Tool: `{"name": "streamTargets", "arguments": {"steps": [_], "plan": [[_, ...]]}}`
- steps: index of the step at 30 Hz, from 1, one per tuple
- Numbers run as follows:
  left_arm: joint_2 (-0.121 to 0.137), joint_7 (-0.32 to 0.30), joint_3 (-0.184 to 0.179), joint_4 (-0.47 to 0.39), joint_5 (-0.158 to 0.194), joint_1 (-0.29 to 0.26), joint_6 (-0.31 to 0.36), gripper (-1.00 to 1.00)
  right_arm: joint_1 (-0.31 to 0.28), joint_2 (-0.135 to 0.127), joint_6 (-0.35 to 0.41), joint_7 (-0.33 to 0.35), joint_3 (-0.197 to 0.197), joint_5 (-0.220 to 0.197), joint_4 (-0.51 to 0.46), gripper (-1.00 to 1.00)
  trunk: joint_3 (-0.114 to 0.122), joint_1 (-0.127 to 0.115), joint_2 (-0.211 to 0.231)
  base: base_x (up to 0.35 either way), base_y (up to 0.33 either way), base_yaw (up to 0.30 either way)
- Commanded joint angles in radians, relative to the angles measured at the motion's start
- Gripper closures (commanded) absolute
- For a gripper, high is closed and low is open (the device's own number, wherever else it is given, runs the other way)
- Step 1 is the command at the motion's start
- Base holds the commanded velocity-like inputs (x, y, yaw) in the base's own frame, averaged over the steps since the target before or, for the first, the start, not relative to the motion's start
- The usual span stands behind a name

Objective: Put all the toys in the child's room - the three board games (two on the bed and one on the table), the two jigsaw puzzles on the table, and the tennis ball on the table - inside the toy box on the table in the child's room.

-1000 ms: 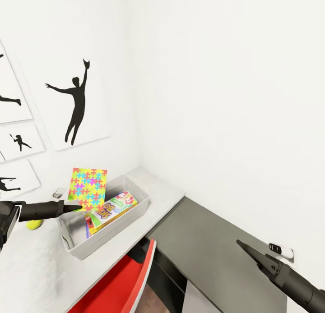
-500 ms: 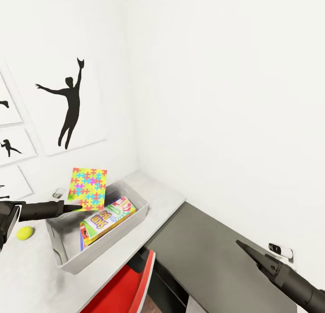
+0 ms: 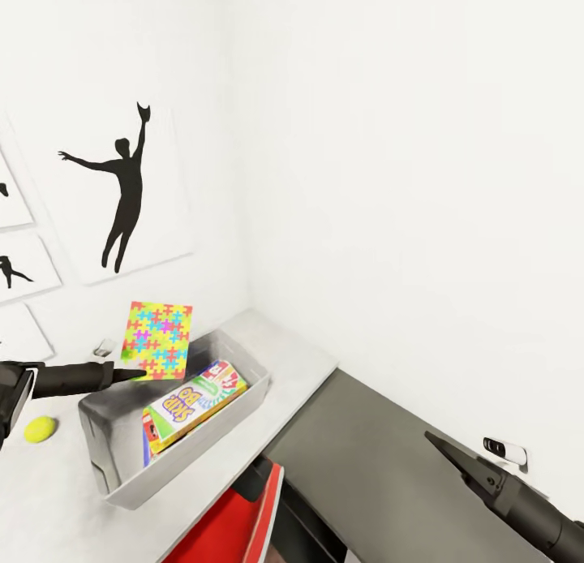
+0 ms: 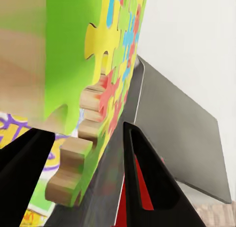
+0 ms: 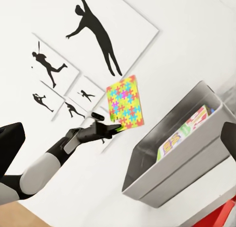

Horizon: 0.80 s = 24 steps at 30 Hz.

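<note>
- Off to the outer side of the left hand (image 3: 138, 375), well apart from it: tennis ball (image 3: 40, 429) lying loose on the tabletop (image 3: 243, 457), not yet boxed.
- Left hand clamped on the bottom edge of a jigsaw puzzle (image 3: 157, 341), held upright above the far rim of the toy box (image 3: 122, 466); in the left wrist view, fingers (image 4: 142, 168) either side of the puzzle's lower edge (image 4: 93, 104).
- Directly below and just ahead of that hand: toy box on the tabletop, with a board game (image 3: 193, 401) leaning inside and at least one more flat box under it; exact count hidden.
- Judged progress: roughly midway or past; puzzle in hand needs lowering and release, ball remains, other items cannot be confirmed from here.
- Far across from the left hand, low over the dark grey desk: right hand (image 3: 434, 443), carrying nothing, fingers seemingly together, though hard to tell for certain.
- From the right wrist view: puzzle (image 5: 126, 103) poised above the box (image 5: 162, 183), board game (image 5: 184, 133) visible within.
</note>
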Motion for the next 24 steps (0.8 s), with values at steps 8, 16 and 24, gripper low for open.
{"name": "streamTargets", "arguments": {"steps": [8,16,24], "plan": [[0.002,0.01,-0.019,-0.001,-0.208,-0.073,-0.119,1.0,0.0,-0.002,-0.017,-0.001,0.0,-0.006,-0.001,-1.0,-0.002,0.001,-0.002,0.016,0.006,0.0],[0.0,0.013,-0.054,-0.001,-0.354,-0.107,-0.23,1.0,0.0,-0.003,-0.022,-0.004,-0.001,-0.006,-0.001,-1.0,-0.002,0.001,-0.002,0.0,0.0,0.0],[-0.001,0.004,-0.121,-0.001,-0.437,-0.109,-0.293,1.0,0.0,-0.003,-0.022,-0.007,-0.001,-0.006,-0.001,-1.0,-0.002,0.001,-0.002,0.0,0.0,0.0]]}}
